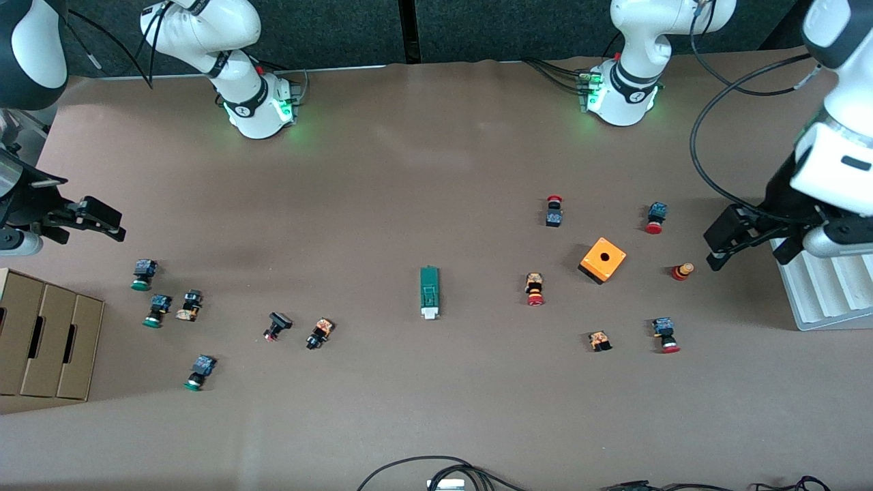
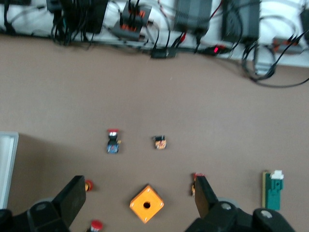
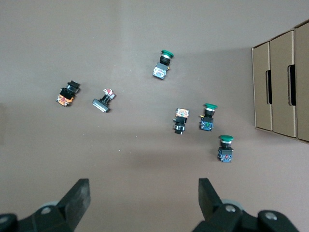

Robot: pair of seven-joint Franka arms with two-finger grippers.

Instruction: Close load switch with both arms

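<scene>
The load switch (image 1: 429, 292) is lying flat near the middle of the matte brown table (image 1: 423, 170) — a narrow dark-green rectangular block, its white sliding piece at the end pointing toward the front camera; nothing is touching it; in the left wrist view it is showing at the edge (image 2: 273, 189), white end up.

The left gripper (image 1: 713, 247) is hanging at the left arm's end of the table, over the tabletop just beside a white ribbed tray (image 1: 825, 290); its black fingers (image 2: 72, 200) are standing spread wide, gripping nothing. The right gripper (image 1: 102, 221) is hovering at the right arm's end, above the table near three brown cardboard boxes (image 1: 48, 337); its fingers (image 3: 79, 198) are also splayed apart and empty. Both are well apart from the switch.

An orange cube (image 1: 603, 260) with a round hole in its top face is sitting toward the left arm's end; small red-capped push buttons (image 1: 554, 210) are lying scattered around it, one (image 1: 535, 289) between cube and switch, another (image 1: 656, 218) farther from the front camera than the cube. Green-capped push buttons (image 1: 143, 274) are lying in a loose cluster toward the right arm's end — glossy round caps, blocky dark bodies; a black flat-headed part (image 1: 276, 325) and an orange-bodied one (image 1: 319, 333) are resting between them and the switch. Black cables (image 1: 436, 470) are curling at the table edge nearest the front camera.
</scene>
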